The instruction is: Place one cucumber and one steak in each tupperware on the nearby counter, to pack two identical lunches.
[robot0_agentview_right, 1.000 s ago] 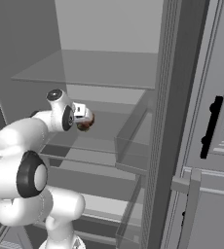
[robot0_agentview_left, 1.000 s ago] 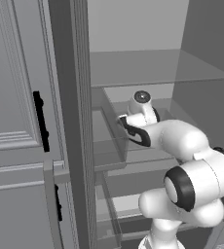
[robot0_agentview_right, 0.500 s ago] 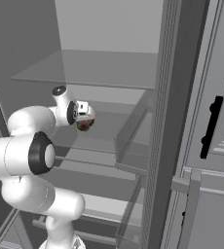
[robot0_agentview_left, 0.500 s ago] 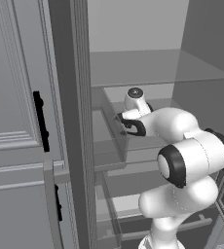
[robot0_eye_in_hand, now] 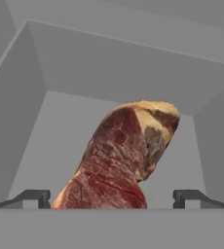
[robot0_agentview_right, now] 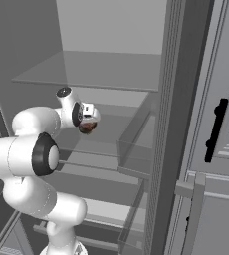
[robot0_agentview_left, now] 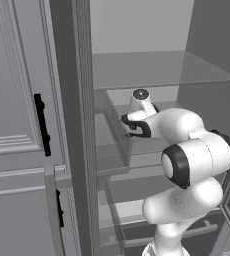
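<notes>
One steak (robot0_eye_in_hand: 122, 158) lay under the open pincer (robot0_eye_in_hand: 111, 197), its marbled red end rising between the two dark fingertips (robot0_eye_in_hand: 33, 197). The pincer hung inside the open fridge, above a glass shelf (robot0_agentview_right: 106, 154), beside the grey cabinet door (robot0_agentview_left: 17, 125).

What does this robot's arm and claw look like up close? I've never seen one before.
The arm is made of smooth, rounded glossy white segments joined by dark, almost black bands at the joints. A round dark-grey cap tops the wrist. The claw ends in two small dark angular fingertips. No cables or markings are visible.
</notes>
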